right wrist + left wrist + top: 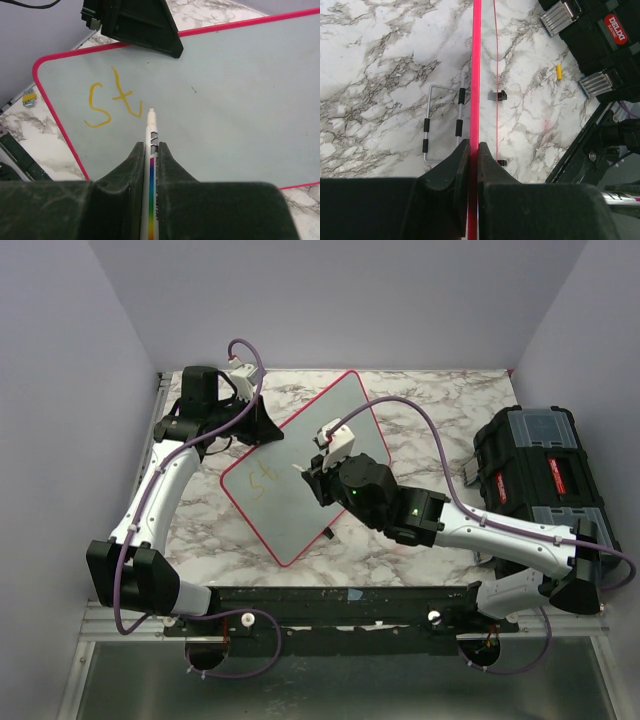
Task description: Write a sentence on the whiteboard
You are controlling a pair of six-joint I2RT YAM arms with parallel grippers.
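Note:
The whiteboard (300,475) lies tilted on the marble table, pale grey with a red-pink rim. My left gripper (268,428) is shut on its far-left rim, seen edge-on as a red strip (476,75) in the left wrist view. My right gripper (151,150) is shut on a white marker (151,135) with a rainbow stripe. Its tip sits just right of the yellow letters "St" (111,102), at or just above the board (230,95). In the top view the right gripper (318,480) is over the board's middle, beside the faint writing (262,480).
A black toolbox (540,475) stands at the right of the table. A wire stand (442,122) with black grips, a small yellow cap (559,72) and black clips (497,95) lie on the marble under the board's edge.

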